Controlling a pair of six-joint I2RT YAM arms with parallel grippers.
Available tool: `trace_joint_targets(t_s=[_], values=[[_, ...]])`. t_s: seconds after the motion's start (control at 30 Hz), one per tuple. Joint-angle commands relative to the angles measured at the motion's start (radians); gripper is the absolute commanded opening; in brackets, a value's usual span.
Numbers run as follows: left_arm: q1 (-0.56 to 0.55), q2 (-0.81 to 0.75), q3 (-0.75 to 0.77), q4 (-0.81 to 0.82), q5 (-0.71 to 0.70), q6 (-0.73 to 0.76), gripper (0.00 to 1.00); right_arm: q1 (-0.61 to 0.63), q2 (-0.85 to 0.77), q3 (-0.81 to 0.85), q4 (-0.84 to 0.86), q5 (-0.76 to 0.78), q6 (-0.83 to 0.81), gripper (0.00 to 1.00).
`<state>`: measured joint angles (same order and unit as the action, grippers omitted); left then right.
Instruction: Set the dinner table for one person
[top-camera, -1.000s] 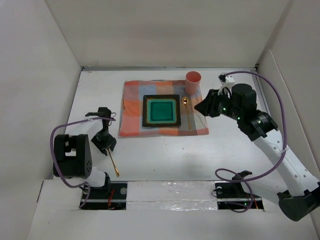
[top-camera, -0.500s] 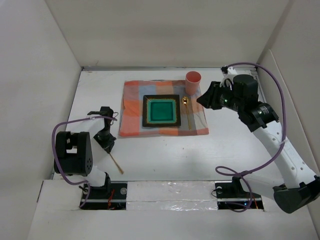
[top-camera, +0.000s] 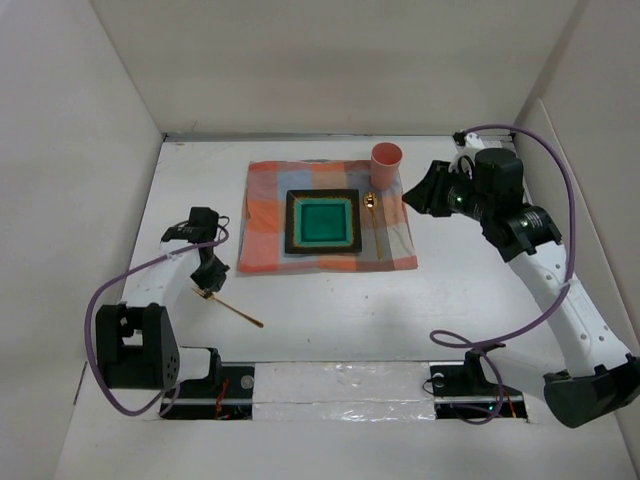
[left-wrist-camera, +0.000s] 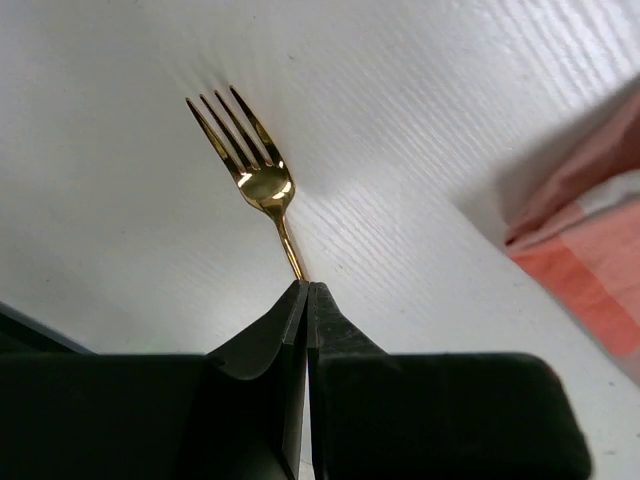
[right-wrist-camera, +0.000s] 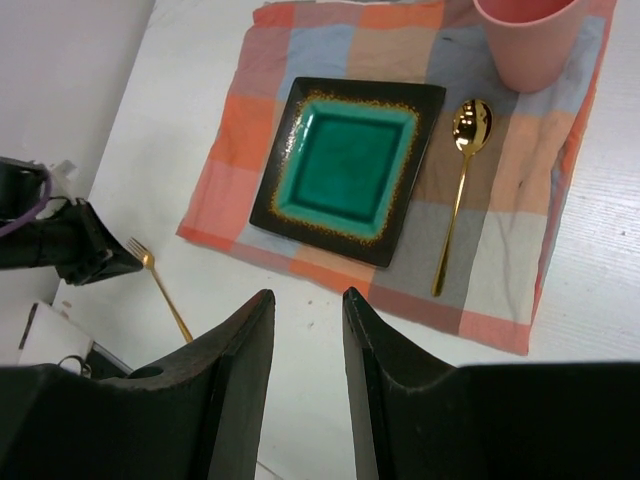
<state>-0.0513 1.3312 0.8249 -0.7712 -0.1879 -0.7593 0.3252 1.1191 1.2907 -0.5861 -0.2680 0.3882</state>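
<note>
Presently, one dinner table (top-camera: 330, 310), white, bearing at its middle one orange-and-blue checked cloth (top-camera: 265, 238), laid flat. On the cloth: one square teal plate (top-camera: 322, 222) with a dark rim, at its centre; one pink cup (top-camera: 386, 162), upright, at the far right corner; one gold spoon (right-wrist-camera: 460, 190), just right of the plate, bowl towards the cup. One gold fork (left-wrist-camera: 262, 180), over bare table left of the cloth and apart from it, handle trailing towards the near edge; whether it touches the surface cannot be told. Left gripper (left-wrist-camera: 306, 300): fingers pressed together on the fork's neck. Right gripper (right-wrist-camera: 305, 300): fingers apart, holding nothing, raised beside the cup.
</note>
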Motion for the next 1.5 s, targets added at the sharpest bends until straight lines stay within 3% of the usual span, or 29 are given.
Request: trace_joint_targets(t_s=[0.0, 0.1, 0.23, 0.27, 0.3, 0.37, 0.47, 0.6, 0.83, 1.0, 1.07, 1.23, 1.47], values=[[-0.001, -0.061, 0.026, -0.039, 0.021, 0.052, 0.0, -0.015, 0.002, -0.005, 0.025, -0.028, -0.009, 0.39], [-0.001, -0.067, 0.039, -0.059, 0.022, 0.08, 0.0, -0.015, 0.03, 0.005, 0.032, -0.06, -0.009, 0.39], [-0.001, -0.075, -0.006, -0.083, 0.138, 0.037, 0.0, -0.015, 0.054, 0.004, 0.042, -0.089, -0.009, 0.39], [-0.001, -0.095, -0.03, -0.068, 0.169, 0.006, 0.08, -0.015, 0.054, 0.001, 0.042, -0.086, -0.017, 0.39], [-0.001, -0.124, -0.067, -0.054, 0.182, -0.021, 0.26, -0.015, 0.056, 0.001, 0.043, -0.083, -0.018, 0.39], [0.03, -0.145, -0.07, -0.03, 0.174, -0.086, 0.47, -0.015, 0.058, -0.001, 0.045, -0.076, -0.023, 0.39], [0.045, -0.129, -0.102, -0.005, 0.144, -0.113, 0.52, -0.005, 0.054, 0.002, 0.04, -0.074, -0.031, 0.39], [0.045, -0.043, -0.055, -0.01, 0.019, -0.121, 0.51, -0.005, 0.041, -0.007, 0.038, -0.068, -0.031, 0.4], [0.004, 0.019, -0.039, 0.015, -0.102, -0.195, 0.41, -0.005, 0.044, 0.016, 0.04, -0.062, -0.029, 0.4], [0.004, 0.023, -0.18, 0.176, -0.003, -0.23, 0.38, -0.005, 0.064, 0.045, 0.026, -0.062, -0.034, 0.4], [0.004, 0.01, -0.217, 0.24, 0.045, -0.241, 0.29, -0.005, 0.067, 0.053, 0.016, -0.057, -0.035, 0.4], [0.004, -0.076, -0.251, 0.234, 0.074, -0.252, 0.25, -0.005, 0.088, 0.062, 0.008, -0.053, -0.04, 0.4], [0.004, -0.095, -0.28, 0.271, 0.074, -0.262, 0.1, -0.005, 0.094, 0.071, -0.003, -0.04, -0.049, 0.4]])
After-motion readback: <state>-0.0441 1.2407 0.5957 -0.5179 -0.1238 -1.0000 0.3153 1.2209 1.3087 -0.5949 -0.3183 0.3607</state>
